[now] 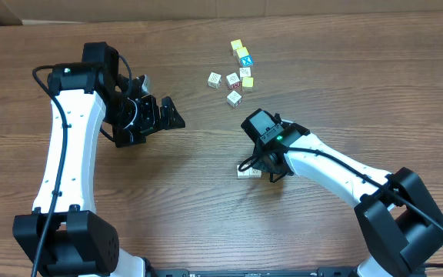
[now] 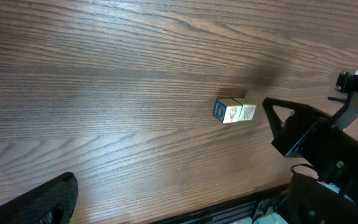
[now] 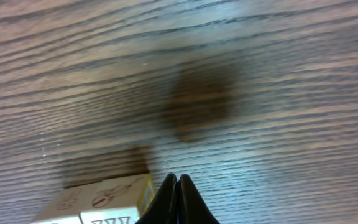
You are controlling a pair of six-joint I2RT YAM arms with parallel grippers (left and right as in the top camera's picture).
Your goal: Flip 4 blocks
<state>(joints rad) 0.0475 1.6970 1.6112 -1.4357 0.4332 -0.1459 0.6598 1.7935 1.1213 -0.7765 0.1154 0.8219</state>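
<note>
While the right arm reaches in from the near right corner, its wrist tips down over the middle of the counter [image 1: 206, 223]. The right hand [image 3: 178, 186] is pinched fully closed and holds nothing. Its tips sit low, just beside the pair of blocks [image 1: 248, 172], though I can't tell whether they actually touch. Those two blocks lie side by side and pressed together, with a blue face on one end, and there's bare wood all around them. Further back, the left arm runs up the left side and bends back toward the centre. The left hand [image 1: 158, 100] is spread wide and empty, well apart from the pair. Farthest off, a loose group of small cubes [image 1: 234, 79] sits right of centre, near the far edge.
</note>
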